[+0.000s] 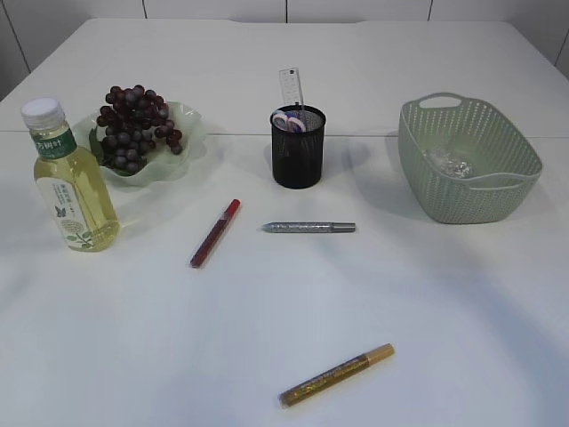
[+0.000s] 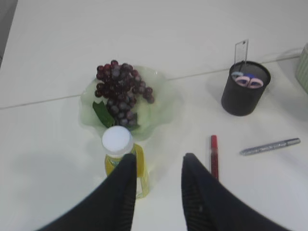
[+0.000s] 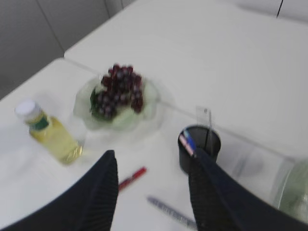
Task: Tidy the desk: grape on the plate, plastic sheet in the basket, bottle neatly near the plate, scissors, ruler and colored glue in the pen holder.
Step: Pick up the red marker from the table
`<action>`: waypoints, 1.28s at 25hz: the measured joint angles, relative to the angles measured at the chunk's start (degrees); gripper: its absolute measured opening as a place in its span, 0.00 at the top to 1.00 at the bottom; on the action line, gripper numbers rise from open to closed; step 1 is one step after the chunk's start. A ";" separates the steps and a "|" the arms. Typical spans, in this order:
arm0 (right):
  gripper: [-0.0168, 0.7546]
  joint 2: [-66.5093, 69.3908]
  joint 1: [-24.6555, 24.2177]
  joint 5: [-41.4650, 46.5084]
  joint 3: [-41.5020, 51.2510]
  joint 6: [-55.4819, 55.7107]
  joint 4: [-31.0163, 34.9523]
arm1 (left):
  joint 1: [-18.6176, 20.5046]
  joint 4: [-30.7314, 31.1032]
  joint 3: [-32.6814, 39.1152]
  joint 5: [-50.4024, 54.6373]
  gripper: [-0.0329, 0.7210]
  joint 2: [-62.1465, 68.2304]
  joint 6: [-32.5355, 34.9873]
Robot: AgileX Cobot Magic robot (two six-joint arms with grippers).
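The grape bunch [image 1: 135, 129] lies on the pale green plate [image 1: 191, 120], and the yellow bottle [image 1: 71, 182] stands upright beside it. Scissors [image 1: 289, 121] and a clear ruler [image 1: 291, 87] stand in the black pen holder [image 1: 298, 147]. A crumpled plastic sheet [image 1: 449, 162] lies in the green basket [image 1: 467, 160]. Red [image 1: 214, 233], silver [image 1: 308, 228] and gold [image 1: 338, 375] glue pens lie on the table. My left gripper [image 2: 159, 159] hangs open and empty above the table, well short of the bottle [image 2: 118, 142]. My right gripper [image 3: 154, 154] is open and empty, high up and well short of the red pen [image 3: 132, 178].
White table with a seam running across behind the plate and holder. The basket stands at the right, the gold pen near the front edge. Neither arm shows in the exterior view.
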 joint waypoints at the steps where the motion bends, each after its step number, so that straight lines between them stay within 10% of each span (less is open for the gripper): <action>1: 0.48 -0.40 0.00 3.81 0.00 0.43 0.09 | 0.00 -0.18 0.00 1.13 0.64 0.54 0.00; 8: 0.48 -0.19 0.00 23.96 0.00 2.66 1.04 | 0.00 -7.38 0.00 5.15 0.64 3.33 2.12; 32: 0.48 -15.21 0.00 24.36 28.13 7.32 8.79 | -4.24 -13.19 -22.90 24.33 0.53 40.41 4.01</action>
